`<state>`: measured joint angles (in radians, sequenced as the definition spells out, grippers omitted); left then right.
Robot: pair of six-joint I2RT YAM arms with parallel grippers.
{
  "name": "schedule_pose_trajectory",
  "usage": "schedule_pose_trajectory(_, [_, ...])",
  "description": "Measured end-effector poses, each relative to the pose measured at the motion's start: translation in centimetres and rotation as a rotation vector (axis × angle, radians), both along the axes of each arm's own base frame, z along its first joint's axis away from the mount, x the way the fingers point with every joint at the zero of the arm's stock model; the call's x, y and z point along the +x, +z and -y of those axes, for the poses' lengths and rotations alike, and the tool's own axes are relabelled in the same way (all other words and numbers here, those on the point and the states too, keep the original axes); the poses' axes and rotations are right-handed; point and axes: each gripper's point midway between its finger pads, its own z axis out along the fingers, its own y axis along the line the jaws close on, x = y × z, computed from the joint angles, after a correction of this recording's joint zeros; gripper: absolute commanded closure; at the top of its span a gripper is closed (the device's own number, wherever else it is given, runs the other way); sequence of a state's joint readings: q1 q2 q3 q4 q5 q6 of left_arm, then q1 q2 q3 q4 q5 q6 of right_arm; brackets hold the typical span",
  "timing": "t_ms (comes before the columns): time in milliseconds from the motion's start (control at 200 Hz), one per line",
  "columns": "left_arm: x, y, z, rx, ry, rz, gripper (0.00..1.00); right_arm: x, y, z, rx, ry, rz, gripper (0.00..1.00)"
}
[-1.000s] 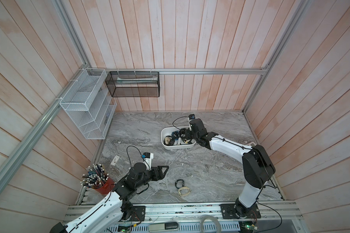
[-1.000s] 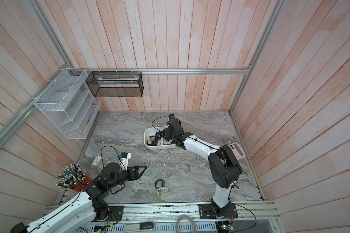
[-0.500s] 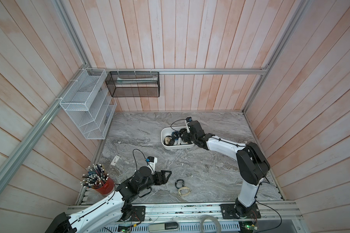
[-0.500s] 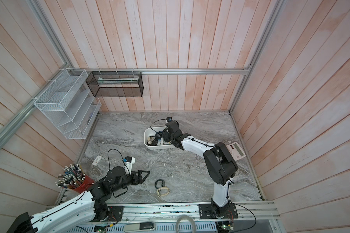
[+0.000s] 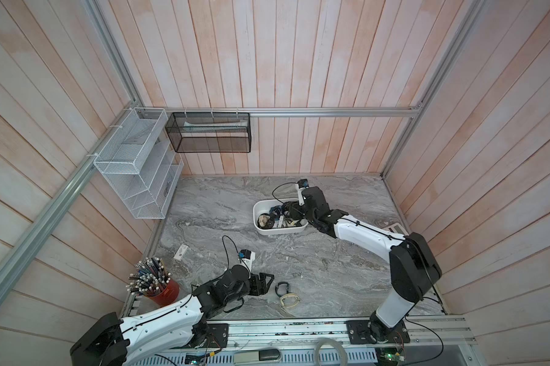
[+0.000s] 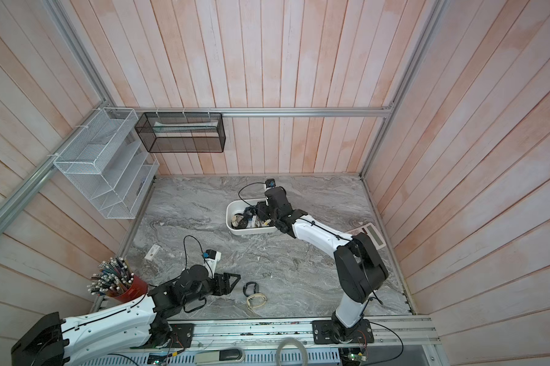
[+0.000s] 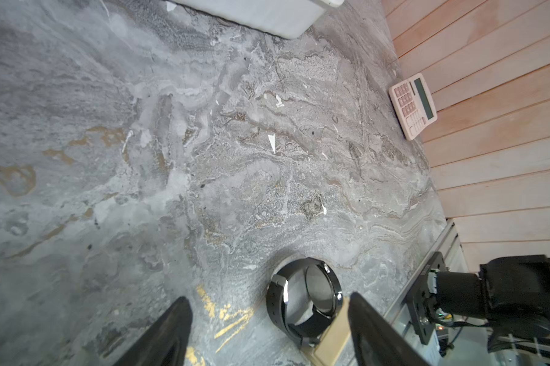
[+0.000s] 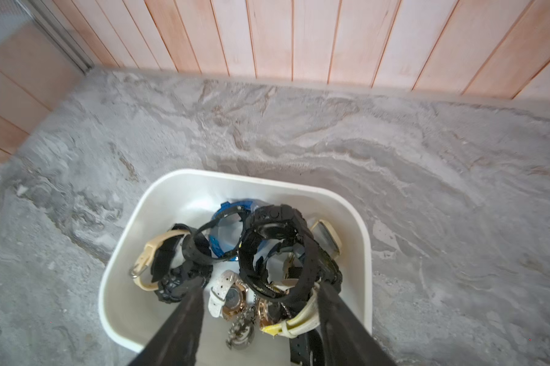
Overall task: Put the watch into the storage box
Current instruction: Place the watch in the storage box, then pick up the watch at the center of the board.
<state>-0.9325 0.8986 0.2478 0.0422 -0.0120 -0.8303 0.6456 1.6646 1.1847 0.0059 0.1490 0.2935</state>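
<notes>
Overhead and wrist views of a grey marble worktop (image 5: 299,253) walled in by pale wood panelling. Toward the back, a white storage box (image 5: 276,233) holding a heap of watches (image 8: 226,293).

Right pincer (image 8: 261,285) poised over that heap, black fingers spread apart, apparently clamping nothing. Between them, a chunky black watch (image 8: 273,244) lying on top of the pile, inside the box, its strap close against one finger; contact impossible to confirm.

Near the front edge, well apart from the box, two watches out on the bare worktop: a black round-faced watch (image 7: 318,291) standing on its side, and just beside it a beige watch (image 5: 288,301).

Left pincer (image 7: 267,302) low over the worktop and aimed at the black one, fingers wide and empty, the watch just ahead of the tips and nearer one of them.

Judged progress: most of the job done, with many watches already boxed. Remaining, probably, a pickup and a carry to the box for each of the two strays, beginning with the black one.
</notes>
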Motion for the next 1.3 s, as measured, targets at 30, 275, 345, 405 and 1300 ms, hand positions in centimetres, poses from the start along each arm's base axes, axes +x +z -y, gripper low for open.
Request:
schedule_pose_trajectory(30, [-0.1,0.1,0.2,0.003,-0.005,0.003,0.28,-0.5,0.8,0.5,0.012,-0.009,0.016,0.31])
schedule_pose_trajectory(275, [-0.6,-0.2,2.1,0.064,-0.04,0.009,0.41,-5.1,1.6,4.9,0.048,-0.06,0.065,0.26])
schedule_pose_trajectory(345, [-0.9,-0.4,2.7,0.085,-0.054,0.011,0.43,-6.6,0.6,6.1,0.056,-0.07,0.056,0.26])
schedule_pose_trajectory(405, [-1.1,-0.8,3.2,0.104,-0.066,0.006,0.46,-7.6,-0.3,6.9,0.057,-0.077,0.043,0.26])
schedule_pose_trajectory(1300, [-2.3,-5.1,3.9,0.286,-0.109,-0.086,0.72,-8.4,-0.9,8.3,0.074,-0.133,0.037,0.26])
